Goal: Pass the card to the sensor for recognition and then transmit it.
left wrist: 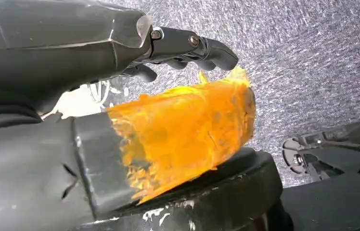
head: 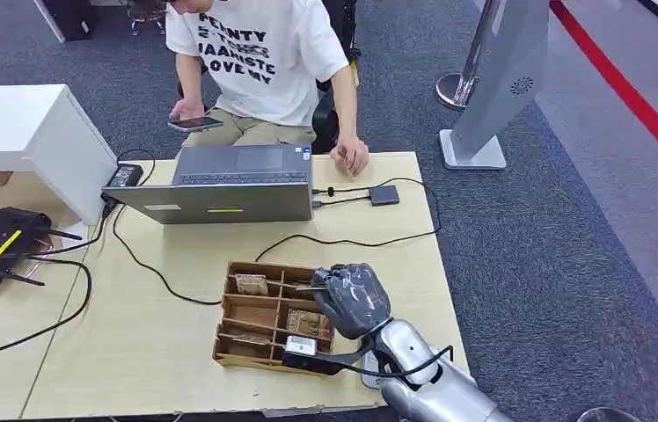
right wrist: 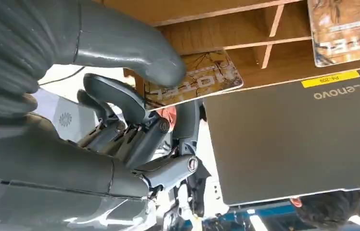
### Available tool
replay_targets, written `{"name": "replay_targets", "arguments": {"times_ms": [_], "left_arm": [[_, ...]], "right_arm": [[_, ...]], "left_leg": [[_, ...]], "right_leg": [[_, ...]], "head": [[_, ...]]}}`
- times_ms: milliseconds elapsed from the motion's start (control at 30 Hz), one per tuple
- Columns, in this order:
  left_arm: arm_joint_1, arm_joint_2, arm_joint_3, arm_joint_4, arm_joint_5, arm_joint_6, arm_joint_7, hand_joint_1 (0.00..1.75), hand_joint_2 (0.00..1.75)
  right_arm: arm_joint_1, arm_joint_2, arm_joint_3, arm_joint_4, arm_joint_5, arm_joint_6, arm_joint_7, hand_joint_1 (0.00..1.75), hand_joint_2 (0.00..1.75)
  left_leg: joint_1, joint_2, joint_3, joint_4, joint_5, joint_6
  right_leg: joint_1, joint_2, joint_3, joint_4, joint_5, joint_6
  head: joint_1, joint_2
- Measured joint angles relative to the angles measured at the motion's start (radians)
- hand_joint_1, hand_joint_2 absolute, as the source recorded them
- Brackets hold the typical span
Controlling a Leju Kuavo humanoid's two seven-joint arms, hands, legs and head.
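Right hand [head: 351, 299]: thumb and fingers pinching a hotel card [right wrist: 192, 79] by its edge, over the wooden divider tray [head: 246, 325] near the tabletop's [head: 176, 369] front edge. Card: thin, stiff, light, likely slippery; best held at an edge. Laptop [head: 229, 189] toward the rear edge.

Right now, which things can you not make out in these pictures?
Head view: the right hand covers the card in the wooden box.
Right wrist view: its thumb hides part of the card's print.
Left wrist view: an orange coating hides part of the left hand's thumb.
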Motion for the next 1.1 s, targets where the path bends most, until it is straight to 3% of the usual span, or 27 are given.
{"name": "replay_targets", "arguments": {"times_ms": [67, 367, 833, 1100], "left_arm": [[0.000, 0.000, 0.000, 0.000, 0.001, 0.001, -0.002, 0.00, 0.00], [0.001, 0.000, 0.000, 0.000, 0.004, 0.003, -0.003, 0.00, 0.00], [0.001, 0.000, 0.000, 0.000, 0.004, 0.009, -0.003, 0.00, 0.00], [0.001, 0.000, 0.000, 0.000, 0.003, 0.008, -0.003, 0.00, 0.00]], "right_arm": [[0.006, 0.000, -0.002, -0.005, -0.018, -0.006, -0.010, 1.75, 1.75], [0.057, 0.010, -0.035, -0.060, 0.035, -0.171, -0.034, 1.75, 1.75], [0.132, 0.042, -0.138, -0.152, 0.093, -0.211, -0.086, 1.75, 1.75], [0.207, 0.109, -0.265, -0.235, 0.098, -0.211, -0.238, 1.75, 1.75]], "left_leg": [[0.000, 0.000, 0.000, 0.000, 0.000, 0.000], [0.000, 0.000, 0.000, 0.000, 0.000, 0.000], [0.000, 0.000, 0.000, 0.000, 0.000, 0.000], [0.000, 0.000, 0.000, 0.000, 0.000, 0.000]], "right_leg": [[0.000, 0.000, 0.000, 0.000, 0.000, 0.000], [0.000, 0.000, 0.000, 0.000, 0.000, 0.000], [0.000, 0.000, 0.000, 0.000, 0.000, 0.000], [0.000, 0.000, 0.000, 0.000, 0.000, 0.000]], "head": [[0.000, 0.000], [0.000, 0.000], [0.000, 0.000], [0.000, 0.000]]}}
